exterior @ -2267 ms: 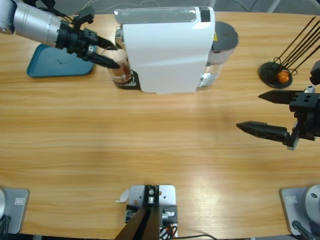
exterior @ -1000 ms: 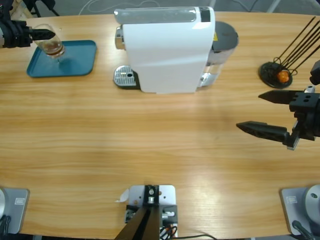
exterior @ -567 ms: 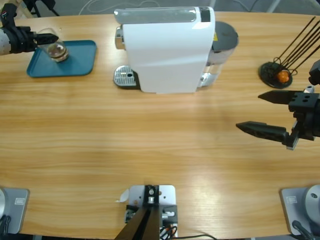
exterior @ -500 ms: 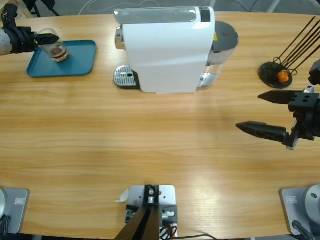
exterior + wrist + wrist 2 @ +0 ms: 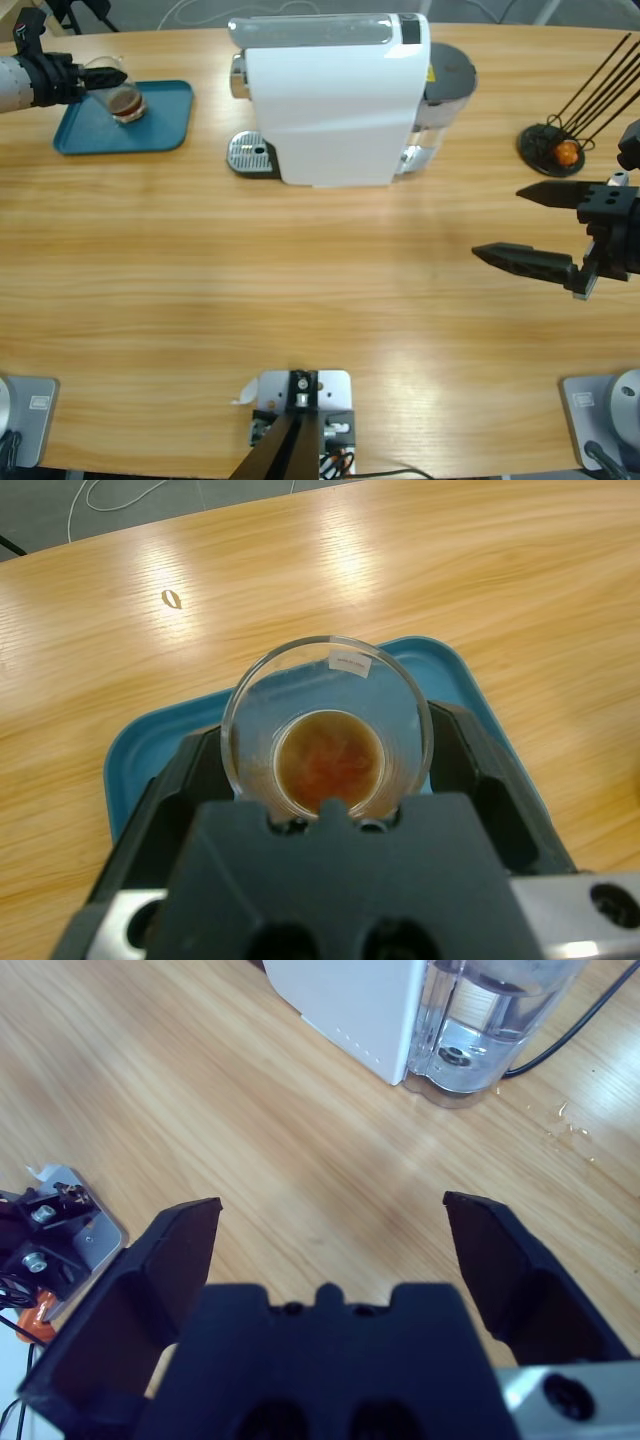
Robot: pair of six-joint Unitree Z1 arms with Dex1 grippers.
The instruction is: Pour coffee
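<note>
A clear drinking glass point(image 5: 124, 98) point(image 5: 328, 742) with a shallow layer of brown coffee point(image 5: 328, 761) in its bottom is over the teal tray point(image 5: 160, 135) point(image 5: 140, 760) at the table's far left. My left gripper point(image 5: 108, 82) point(image 5: 328, 780) is shut on the glass, one black jaw on each side. The white coffee machine point(image 5: 335, 95) stands at the back middle, its drip grate point(image 5: 248, 153) bare. My right gripper point(image 5: 515, 225) point(image 5: 330, 1210) hovers open over bare wood at the right, nothing between its jaws.
A black wire holder point(image 5: 560, 145) with an orange-red capsule stands at the back right. The machine's clear water tank point(image 5: 445, 85) point(image 5: 500, 1020) sits at its right side, with a black cable beside it. Bare wooden tabletop spans the middle and front.
The left gripper carried the glass from the machine's drip grate leftward to the teal tray. In the last half second the glass shifted slightly right over the tray. The right arm stayed still.
</note>
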